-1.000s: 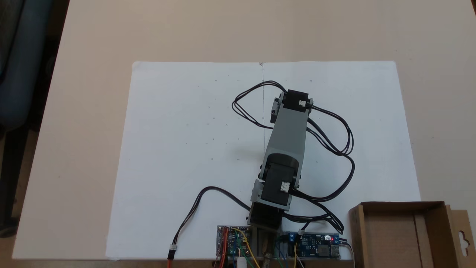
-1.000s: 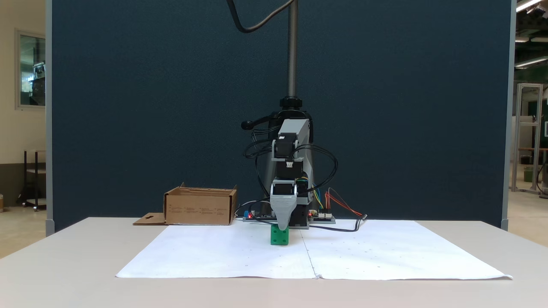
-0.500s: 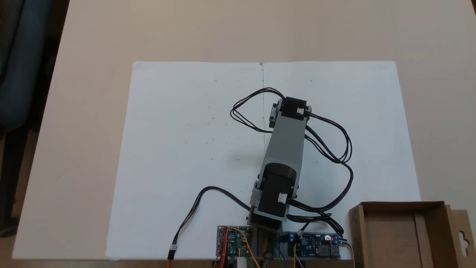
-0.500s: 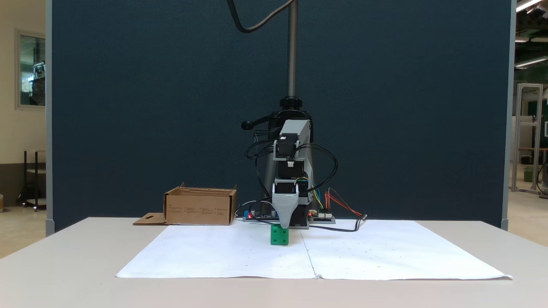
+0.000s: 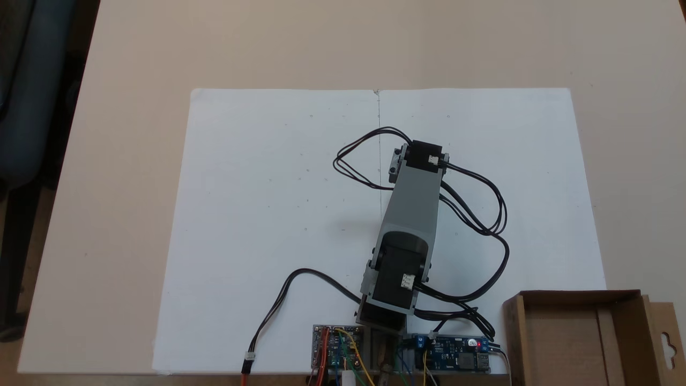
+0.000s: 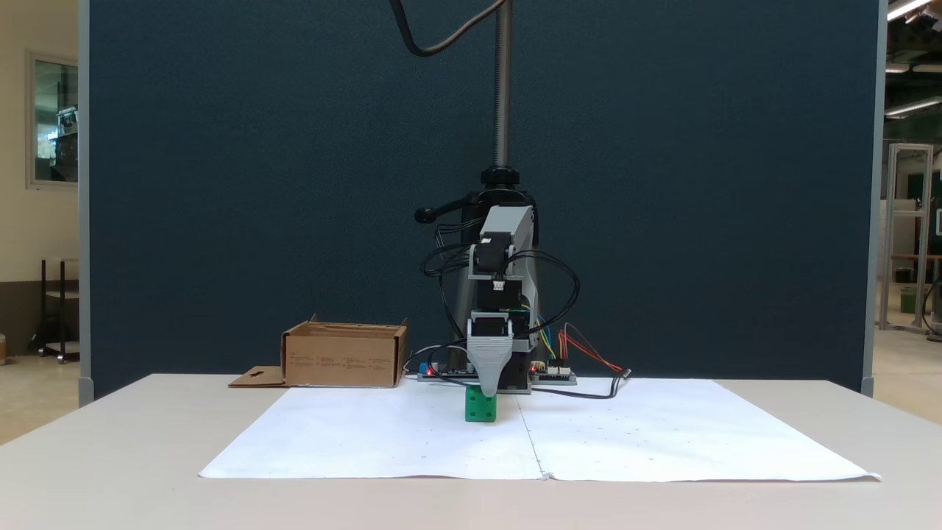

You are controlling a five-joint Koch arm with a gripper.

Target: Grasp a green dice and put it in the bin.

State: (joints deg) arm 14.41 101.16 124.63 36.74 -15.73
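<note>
- Since a second ago my arm (image 5: 415, 214) has barely moved; the green dice (image 6: 480, 405) hasn't moved.
- I see the bin (image 5: 584, 338) at the table's (image 5: 128, 107) near-right corner, nothing inside.
- Dice: bright green, dark pips, on the white paper (image 6: 383, 434) mid-table.
- Gripper (image 6: 489, 389) tip sits just above the dice; I cannot tell whether its jaws are apart.

white paper sheet (image 5: 268, 187) on table (image 5: 134, 80) | circuit boards (image 5: 453, 354) | dark blue partition (image 6: 257, 184)

1. The green dice (image 6: 480, 405), a small bright cube, is sitting flat on the white paper.
2. The bin (image 6: 344, 358), an open brown cardboard box, is standing well apart at the table's back.
</note>
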